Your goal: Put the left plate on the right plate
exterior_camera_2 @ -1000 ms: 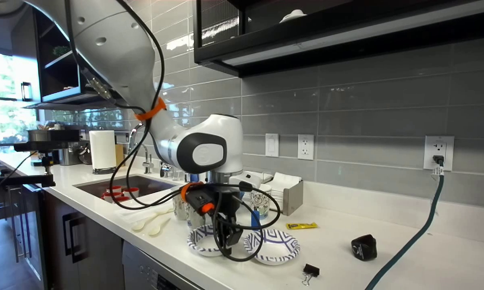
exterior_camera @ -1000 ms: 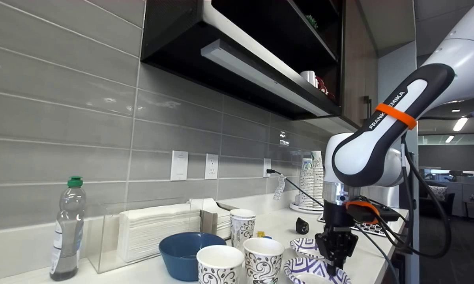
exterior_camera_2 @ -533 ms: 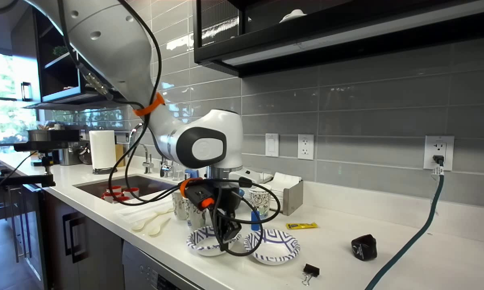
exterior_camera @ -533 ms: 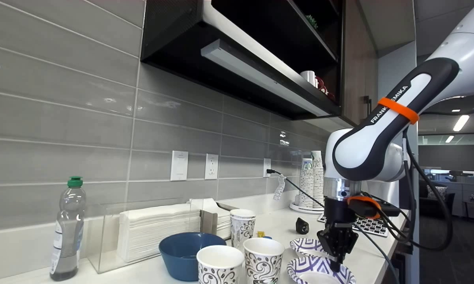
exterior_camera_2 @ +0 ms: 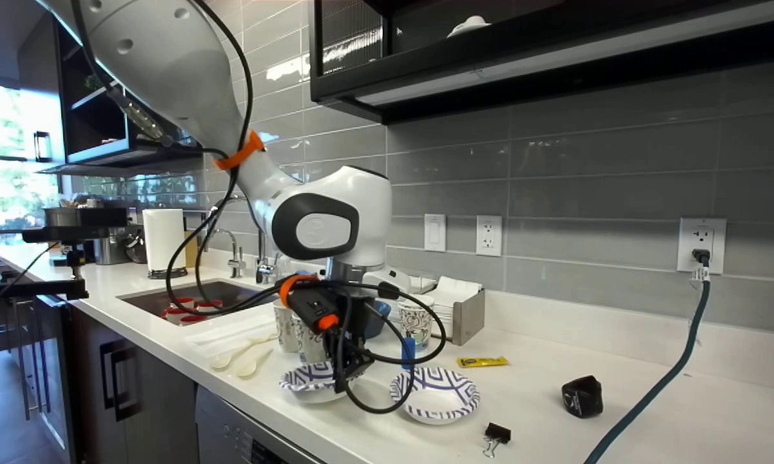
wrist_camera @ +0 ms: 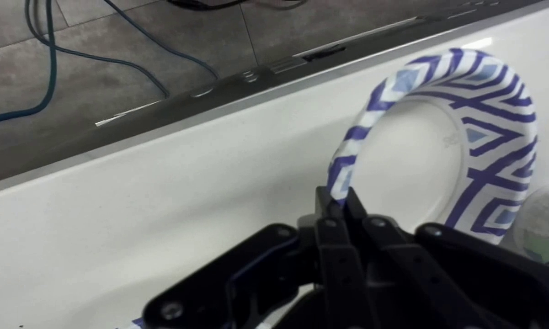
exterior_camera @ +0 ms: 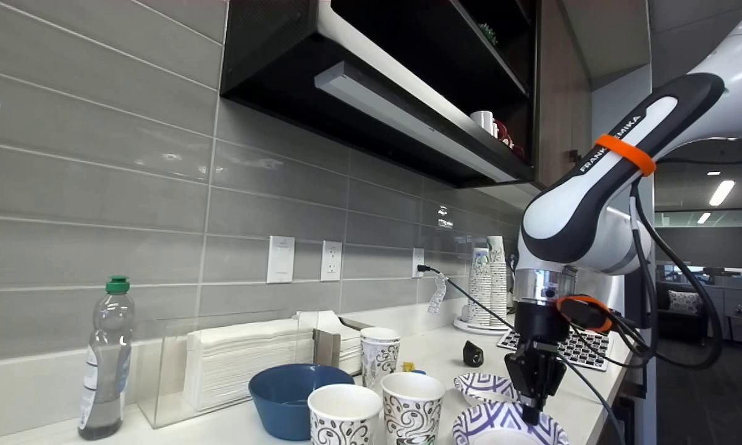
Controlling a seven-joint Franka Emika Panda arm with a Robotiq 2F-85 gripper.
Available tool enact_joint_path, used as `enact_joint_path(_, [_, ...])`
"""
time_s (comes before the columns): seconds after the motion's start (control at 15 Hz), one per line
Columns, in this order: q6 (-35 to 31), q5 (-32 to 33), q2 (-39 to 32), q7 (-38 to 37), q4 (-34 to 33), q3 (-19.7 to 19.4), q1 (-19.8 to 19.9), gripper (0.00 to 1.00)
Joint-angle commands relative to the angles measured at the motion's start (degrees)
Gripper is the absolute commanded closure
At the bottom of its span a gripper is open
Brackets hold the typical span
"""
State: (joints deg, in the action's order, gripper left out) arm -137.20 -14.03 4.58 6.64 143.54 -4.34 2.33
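Observation:
The left plate (exterior_camera_2: 310,378) is a white paper bowl-like plate with a purple-blue pattern; it also shows in an exterior view (exterior_camera: 500,415) and in the wrist view (wrist_camera: 407,155). My gripper (wrist_camera: 340,201) is shut on its rim, one finger inside and one outside. The fingertips also show in both exterior views (exterior_camera: 531,413) (exterior_camera_2: 340,385). The held plate looks tilted; I cannot tell whether it still touches the counter. The right plate (exterior_camera_2: 435,394), of the same pattern, lies flat beside it, and behind it in an exterior view (exterior_camera: 483,384). The plates are apart.
Paper cups (exterior_camera: 413,402), a blue bowl (exterior_camera: 293,392) and a napkin holder (exterior_camera_2: 467,316) stand near the held plate. Pale spoons (exterior_camera_2: 254,362), a yellow packet (exterior_camera_2: 483,361), a black object (exterior_camera_2: 582,396) and a binder clip (exterior_camera_2: 496,433) lie on the counter. The counter's front edge (wrist_camera: 164,132) is close.
My gripper, holding the left plate's rim, has moved toward the sink side, away from the right plate, and the plate has shifted and tilted with it. The right plate has not moved.

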Motion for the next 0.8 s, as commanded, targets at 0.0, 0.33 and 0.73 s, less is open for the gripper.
enact_joint_path(0.0, [1.98,-5.21,4.29,5.83,2.19,-1.31,0.31,0.99])
enact_joint_path(0.33, [2.49,-4.74,3.62,6.22,1.17,-2.13,0.14,0.94])
enact_joint_path(0.73, [2.45,-5.63,4.51,6.14,1.06,-2.69,0.39,0.99])
